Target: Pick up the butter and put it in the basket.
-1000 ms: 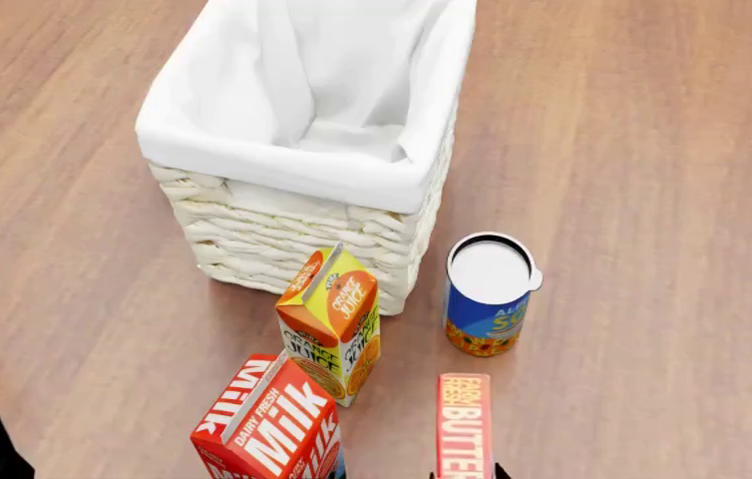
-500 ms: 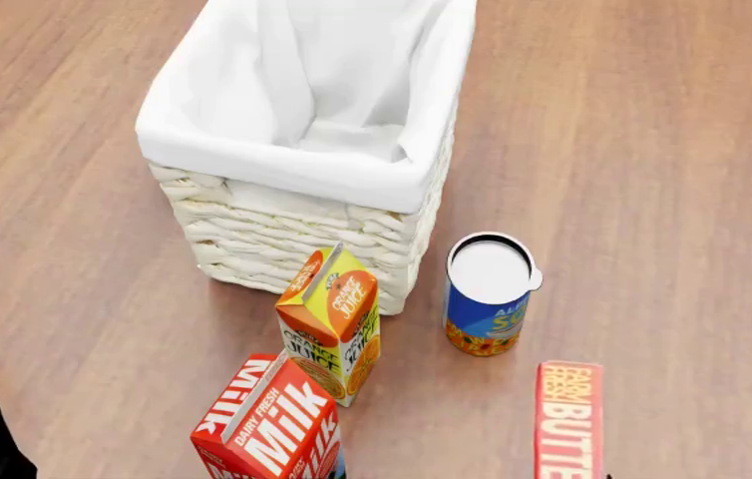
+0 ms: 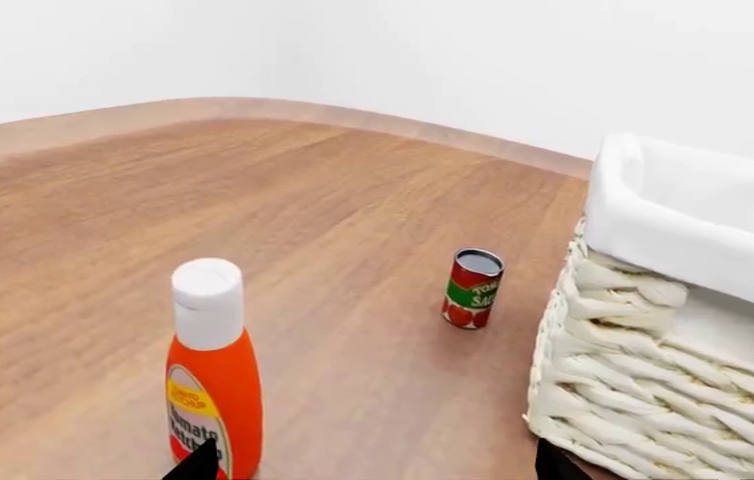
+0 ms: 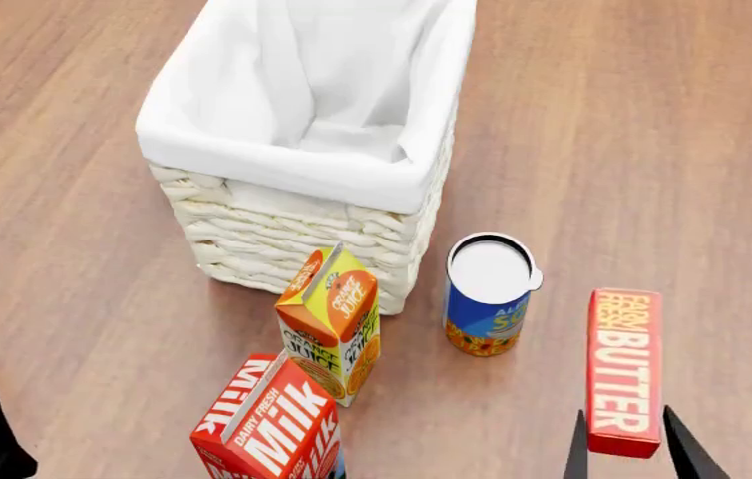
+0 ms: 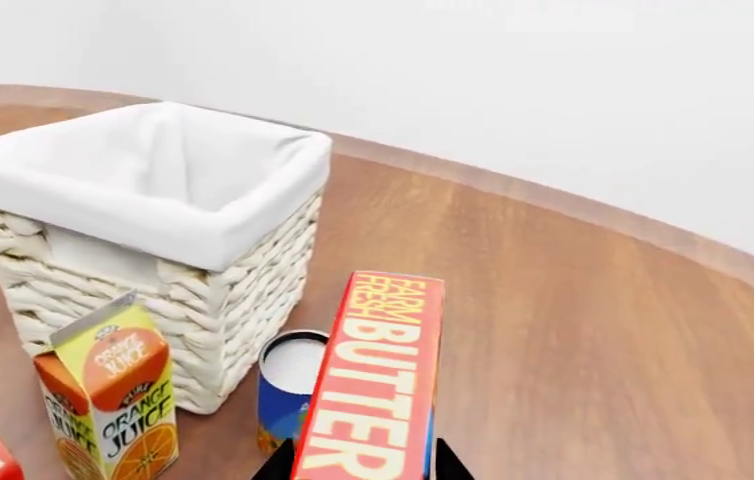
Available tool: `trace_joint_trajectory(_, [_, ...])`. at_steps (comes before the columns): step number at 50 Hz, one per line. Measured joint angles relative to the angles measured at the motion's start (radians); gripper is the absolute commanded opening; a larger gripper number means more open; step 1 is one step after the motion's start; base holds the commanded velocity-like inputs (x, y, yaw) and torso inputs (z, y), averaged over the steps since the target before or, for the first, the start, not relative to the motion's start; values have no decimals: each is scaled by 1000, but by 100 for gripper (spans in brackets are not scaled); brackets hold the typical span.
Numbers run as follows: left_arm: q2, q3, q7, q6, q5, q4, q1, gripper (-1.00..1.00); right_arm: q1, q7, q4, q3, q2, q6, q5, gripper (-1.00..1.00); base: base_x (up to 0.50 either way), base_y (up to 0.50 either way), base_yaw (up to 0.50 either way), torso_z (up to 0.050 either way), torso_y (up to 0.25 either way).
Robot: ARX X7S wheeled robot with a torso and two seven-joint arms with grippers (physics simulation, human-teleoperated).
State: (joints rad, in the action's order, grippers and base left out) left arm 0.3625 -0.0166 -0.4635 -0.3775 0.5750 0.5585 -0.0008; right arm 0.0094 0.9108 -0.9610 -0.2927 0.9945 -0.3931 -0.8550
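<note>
The butter (image 4: 623,371), a slim red box with white lettering, hangs above the floor to the right of the blue can, held at its near end by my right gripper (image 4: 625,451), which is shut on it. In the right wrist view the butter (image 5: 373,375) stands between the two dark fingertips (image 5: 281,464). The cream wicker basket (image 4: 299,235) with its white liner stands ahead and to the left, apart from the butter. The same basket (image 5: 150,262) shows in the right wrist view. My left gripper (image 3: 370,465) is open with bare floor between its tips, low at the left.
An orange juice carton (image 4: 331,321) and a red milk carton (image 4: 269,419) stand in front of the basket. A blue can (image 4: 488,295) stands beside the basket's near right corner. A ketchup bottle (image 3: 214,375) and a small tomato can (image 3: 472,288) stand on the wooden floor to the basket's left.
The butter has moved right and farther from me in the right gripper's hold, from in front of the blue can to its right side. The left arm has not moved.
</note>
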Motion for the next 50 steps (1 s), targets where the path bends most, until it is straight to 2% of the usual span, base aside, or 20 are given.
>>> trace_joint_trajectory(12, [-1,6,-5,1,1,0,0,100,170,-42,92,-16,1,-52,-113,-100,0,0,0,0,1])
trace_joint_trajectory(25, [-1,7,-9,5,5,-3,-3,100,281,-114,203,4,0,-60,-195,-100,0,0,0,1,1])
trace_joint_trajectory(50, [-3,13,-7,19,6,-31,-18,100,760,-180,425,-39,-28,-327,-448,-100,0,0,0,0,2])
